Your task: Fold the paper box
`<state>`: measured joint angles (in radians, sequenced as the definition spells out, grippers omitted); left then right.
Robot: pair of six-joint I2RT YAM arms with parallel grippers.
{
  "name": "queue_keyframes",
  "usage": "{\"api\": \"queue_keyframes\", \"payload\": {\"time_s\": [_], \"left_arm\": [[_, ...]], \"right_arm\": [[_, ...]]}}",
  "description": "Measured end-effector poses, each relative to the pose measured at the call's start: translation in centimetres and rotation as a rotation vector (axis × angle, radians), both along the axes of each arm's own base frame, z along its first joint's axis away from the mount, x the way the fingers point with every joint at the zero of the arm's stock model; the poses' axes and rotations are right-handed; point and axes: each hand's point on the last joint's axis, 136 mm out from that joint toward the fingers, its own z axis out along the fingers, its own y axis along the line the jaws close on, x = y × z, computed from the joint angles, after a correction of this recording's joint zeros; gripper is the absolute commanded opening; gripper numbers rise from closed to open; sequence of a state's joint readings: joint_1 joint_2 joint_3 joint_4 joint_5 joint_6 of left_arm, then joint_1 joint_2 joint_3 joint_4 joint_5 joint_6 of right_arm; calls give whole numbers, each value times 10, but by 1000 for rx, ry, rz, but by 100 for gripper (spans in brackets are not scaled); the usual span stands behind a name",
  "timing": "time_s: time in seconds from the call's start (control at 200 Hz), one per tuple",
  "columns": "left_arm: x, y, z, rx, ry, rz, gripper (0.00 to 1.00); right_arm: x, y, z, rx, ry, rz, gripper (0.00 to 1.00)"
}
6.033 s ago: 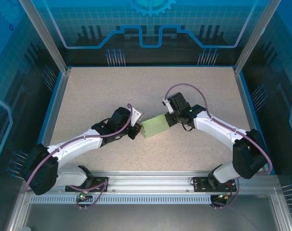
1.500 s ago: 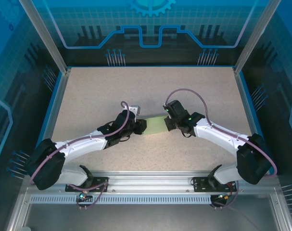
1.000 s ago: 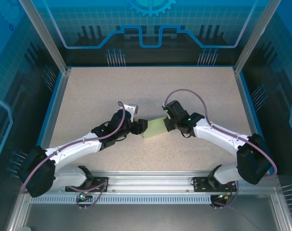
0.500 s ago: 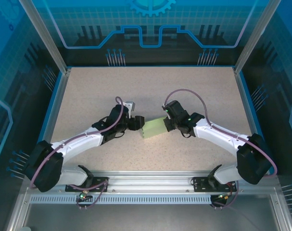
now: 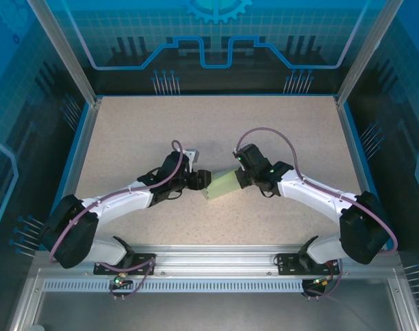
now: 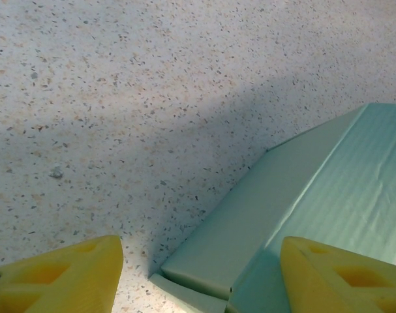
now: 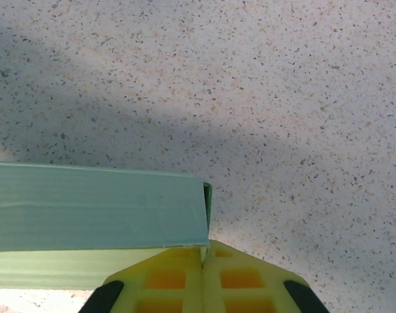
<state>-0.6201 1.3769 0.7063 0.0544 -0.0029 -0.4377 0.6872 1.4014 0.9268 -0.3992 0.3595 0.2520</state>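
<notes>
Matt cardboard paper box (image 6: pixel 341 189), speckled matt table (image 6: pixel 119 98), yellow plastic gripper fingers (image 6: pixel 60 274)

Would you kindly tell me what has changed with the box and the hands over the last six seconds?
The right hand shifted only a little, staying at about the same height. The left hand, open, drew back half a second ago and has returned to the box's left end. The right hand has stayed shut on the box's right end.

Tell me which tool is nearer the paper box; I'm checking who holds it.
Right. The right tool is shut on the right end of the paper box; the left tool is open, straddling its left corner, contact unclear.
</notes>
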Motion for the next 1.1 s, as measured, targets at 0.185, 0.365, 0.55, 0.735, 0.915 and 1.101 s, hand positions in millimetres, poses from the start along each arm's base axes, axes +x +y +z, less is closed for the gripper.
{"api": "queue_keyframes", "payload": {"time_s": [0.185,0.365,0.55,0.735,0.915,1.101], "left_arm": [[1,-3,-2,5,-10,-3,66],[3,-5,-2,13,-25,-5,66],[2,-7,-1,17,-35,-16,66],[3,-9,-1,20,-36,-19,66],[3,-10,0,23,-40,-23,66],[3,-10,0,28,-42,-21,66]], "right_arm": [[-1,-4,-1,-19,0,-6,20],[-5,-7,2,-30,5,1,30],[-9,-7,9,-22,10,18,36],[-13,-7,26,-2,-4,40,41],[-12,-3,46,69,-8,71,47],[9,-14,53,204,39,46,49]]}}
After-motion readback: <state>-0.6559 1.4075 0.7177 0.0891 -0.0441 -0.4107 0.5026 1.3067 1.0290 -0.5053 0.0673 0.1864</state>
